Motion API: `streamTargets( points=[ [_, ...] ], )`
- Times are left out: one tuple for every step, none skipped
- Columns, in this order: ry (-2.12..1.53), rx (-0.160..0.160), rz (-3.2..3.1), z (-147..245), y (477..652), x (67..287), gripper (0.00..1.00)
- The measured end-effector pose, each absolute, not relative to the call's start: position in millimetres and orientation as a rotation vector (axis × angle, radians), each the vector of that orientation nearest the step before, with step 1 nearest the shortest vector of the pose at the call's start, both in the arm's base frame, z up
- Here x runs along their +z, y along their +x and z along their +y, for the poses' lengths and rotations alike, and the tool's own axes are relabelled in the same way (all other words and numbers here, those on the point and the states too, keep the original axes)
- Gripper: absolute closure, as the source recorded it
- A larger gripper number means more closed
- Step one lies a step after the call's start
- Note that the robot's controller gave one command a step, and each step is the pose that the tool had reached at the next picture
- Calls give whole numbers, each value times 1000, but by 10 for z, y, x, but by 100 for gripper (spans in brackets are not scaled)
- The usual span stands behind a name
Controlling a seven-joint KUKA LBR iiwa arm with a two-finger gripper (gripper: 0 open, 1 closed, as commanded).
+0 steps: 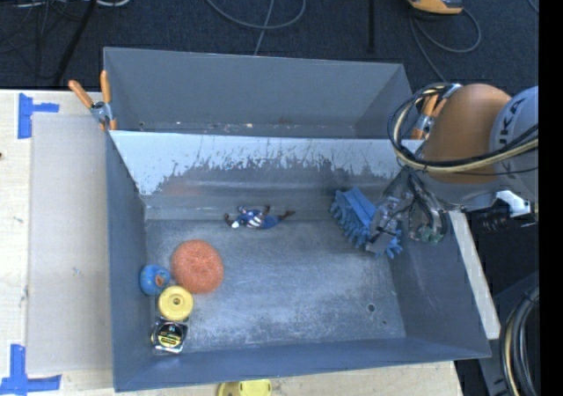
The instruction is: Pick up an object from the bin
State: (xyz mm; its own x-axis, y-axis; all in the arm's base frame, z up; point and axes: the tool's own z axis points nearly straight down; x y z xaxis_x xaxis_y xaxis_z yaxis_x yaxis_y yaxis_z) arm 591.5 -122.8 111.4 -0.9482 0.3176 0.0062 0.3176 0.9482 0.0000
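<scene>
Hovering at three o'clock in the bin (290, 306), the tool (387, 232) touches the blue bristly brush (354, 212); apart or clamped, can't tell. Best centre on it, then lift straight.

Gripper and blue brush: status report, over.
Gripper low at blue bristly plastic brush, grey metal bin right side. Grasp not confirmed. Small blue-white figure lies apart, nothing blocking.

The gripper (388, 233) hangs low in the grey bin (290, 319), right against a blue bristly brush (354, 211) on its left. Farther left lies a small blue-and-white figure (255, 219). Well away to its lower left cluster an orange fuzzy ball (197, 266), a small blue piece (153, 279), a yellow disc (175, 303) and a tape measure (168, 336).
</scene>
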Motion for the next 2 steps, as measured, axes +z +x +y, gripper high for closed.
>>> streamTargets(
  points=[
    [-482,-1,-3102,-1303,5955,1726,100],
    [-502,0,-3108,-1323,5925,2046,100]
  ],
)
